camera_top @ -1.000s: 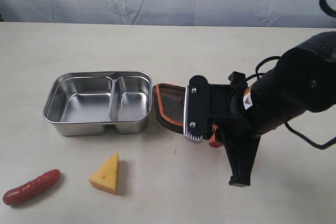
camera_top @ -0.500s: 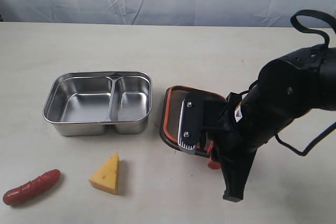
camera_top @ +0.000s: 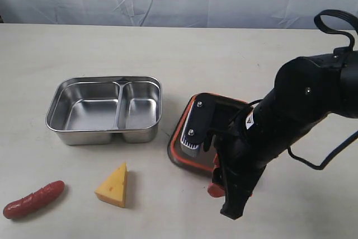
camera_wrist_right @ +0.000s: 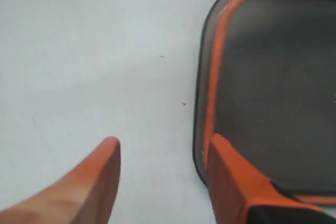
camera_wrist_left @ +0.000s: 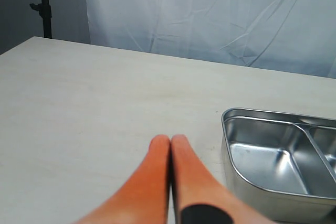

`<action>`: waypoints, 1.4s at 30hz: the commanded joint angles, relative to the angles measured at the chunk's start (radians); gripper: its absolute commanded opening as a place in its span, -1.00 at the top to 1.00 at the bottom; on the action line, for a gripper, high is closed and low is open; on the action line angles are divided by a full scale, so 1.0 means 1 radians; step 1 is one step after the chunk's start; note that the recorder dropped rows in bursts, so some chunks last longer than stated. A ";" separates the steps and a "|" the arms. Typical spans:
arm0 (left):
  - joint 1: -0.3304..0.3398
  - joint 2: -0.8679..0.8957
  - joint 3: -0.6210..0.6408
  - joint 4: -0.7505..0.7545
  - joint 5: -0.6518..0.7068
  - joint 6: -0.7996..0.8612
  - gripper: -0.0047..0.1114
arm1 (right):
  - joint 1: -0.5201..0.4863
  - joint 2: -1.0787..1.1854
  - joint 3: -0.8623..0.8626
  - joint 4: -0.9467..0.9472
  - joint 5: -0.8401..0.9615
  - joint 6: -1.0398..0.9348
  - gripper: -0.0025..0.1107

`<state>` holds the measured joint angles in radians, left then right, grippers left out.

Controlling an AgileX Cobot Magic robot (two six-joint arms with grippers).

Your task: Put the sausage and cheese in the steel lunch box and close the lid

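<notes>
Nothing packed yet: sausage (camera_top: 33, 199) and cheese (camera_top: 113, 185) on worktop (camera_top: 251, 54), box (camera_top: 104, 107) empty, lid (camera_wrist_right: 273, 77) off; my right tool (camera_wrist_right: 164, 141) open and empty, left tool (camera_wrist_left: 169, 140) pinched closed.

Exterior view. We note the steel lunch box (camera_top: 95, 136) standing uncovered on the counter (camera_top: 235, 54), its larger compartment on the left and its smaller on the right. The lid (camera_top: 180, 152) lies flat just right of the box, not touching it, and is largely covered by the black right arm (camera_top: 302, 104). The right hand (camera_top: 222, 198) points down at the lid's near edge; we cannot tell its jaw spacing. The cheese (camera_top: 113, 186) sits in front of the box. The sausage (camera_top: 33, 200) lies well left of the cheese.
</notes>
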<state>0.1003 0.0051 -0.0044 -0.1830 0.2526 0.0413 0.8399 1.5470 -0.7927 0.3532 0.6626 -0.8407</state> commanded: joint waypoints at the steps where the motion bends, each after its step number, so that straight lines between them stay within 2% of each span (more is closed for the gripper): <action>1: -0.003 -0.005 0.004 0.005 -0.009 -0.005 0.92 | 0.000 -0.005 -0.002 -0.003 0.014 0.060 0.08; 11: -0.003 -0.005 0.004 0.005 -0.009 -0.005 0.92 | 0.000 -0.032 -0.030 -0.083 -0.043 0.077 0.11; 14: -0.003 -0.005 0.004 0.016 -0.010 0.004 0.92 | 0.000 -0.073 -0.072 -0.083 -0.043 0.115 0.35; 17: -0.003 -0.005 0.004 0.152 -0.010 0.024 0.92 | 0.000 -0.128 -0.114 -0.083 -0.041 0.146 0.86; 18: -0.003 -0.005 0.004 0.205 -0.010 0.024 0.92 | -0.002 -0.150 -0.126 -0.083 -0.043 0.161 0.96; 21: -0.003 -0.005 0.004 0.290 -0.010 0.026 0.92 | -0.002 -0.214 -0.144 -0.083 -0.048 0.199 0.96; 28: -0.003 -0.005 0.004 0.316 -0.047 0.022 0.92 | -0.002 -0.355 -0.138 -0.067 -0.006 0.377 0.96; 30: -0.003 -0.005 0.004 0.204 -0.131 -0.023 0.92 | -0.002 -0.388 -0.112 -0.031 -0.006 0.397 0.96; 32: -0.003 -0.005 0.004 -0.036 -0.232 -0.100 0.92 | -0.002 -0.427 -0.069 0.014 -0.009 0.397 0.96; 34: -0.003 -0.005 0.004 -0.197 -0.346 -0.102 0.92 | -0.002 -0.464 -0.015 0.040 -0.013 0.397 0.96; 38: -0.003 -0.005 0.004 -0.440 -0.498 -0.125 0.92 | -0.002 -0.529 0.098 0.069 -0.051 0.399 0.96; 40: -0.003 -0.005 0.004 -0.492 -0.523 -0.182 0.92 | -0.002 -0.555 0.155 0.083 -0.075 0.399 0.96; 42: -0.003 -0.005 0.001 -0.491 -0.494 -0.247 0.92 | -0.002 -0.572 0.196 0.094 -0.086 0.399 0.96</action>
<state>0.1003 0.0051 -0.0037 -0.6103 -0.2283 -0.1222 0.8399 1.0040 -0.6515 0.4261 0.6116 -0.4446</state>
